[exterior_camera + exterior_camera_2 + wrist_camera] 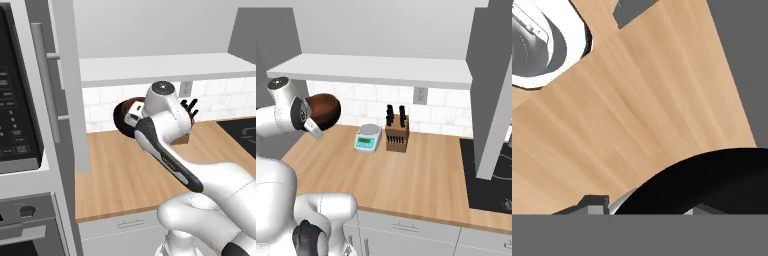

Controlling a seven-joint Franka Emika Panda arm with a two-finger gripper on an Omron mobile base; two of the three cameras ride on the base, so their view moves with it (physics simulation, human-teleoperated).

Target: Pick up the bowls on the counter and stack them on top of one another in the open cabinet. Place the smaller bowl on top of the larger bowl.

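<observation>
My gripper (312,123) is shut on the rim of the reddish-brown bowl (323,110) and holds it tipped on its side in the air, above the left part of the wooden counter (416,175) and below the open cabinet's pale shelf (381,70). From the left the same bowl (123,114) looks mostly dark, just under the shelf (165,67) beside the gripper (132,120). In the hand view its dark inside (712,185) lies at the bottom over the counter (642,110). The black bowl is out of view.
The grey cabinet door (70,85) with its bar handle (45,80) hangs open at left, next to the black microwave (15,100). A kitchen scale (368,137) and a knife block (397,132) stand by the tiled wall. A black cooktop (491,180) lies at right.
</observation>
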